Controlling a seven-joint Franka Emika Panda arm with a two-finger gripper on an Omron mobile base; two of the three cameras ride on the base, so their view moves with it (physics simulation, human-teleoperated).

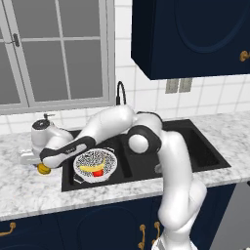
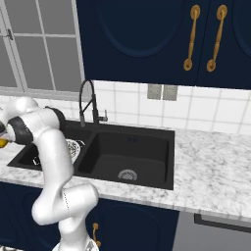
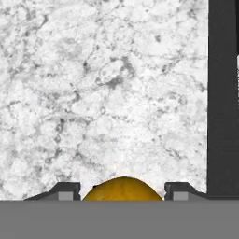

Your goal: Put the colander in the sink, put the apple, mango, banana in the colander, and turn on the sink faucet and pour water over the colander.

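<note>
Hand view: pincer (image 3: 122, 190) pinching the mango (image 3: 122, 188).
Mango sits on the bench (image 3: 102, 93), left of the sink (image 1: 195, 146).

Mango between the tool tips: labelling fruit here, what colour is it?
Orange-yellow mango; the hand view shows it best.

Fruit and fixtures, counted

One mango (image 3: 122, 188), one banana (image 1: 91, 167), one apple (image 1: 98, 172), one colander (image 1: 83, 160), one two-basin sink (image 2: 147, 135), one faucet (image 2: 90, 100).
</note>
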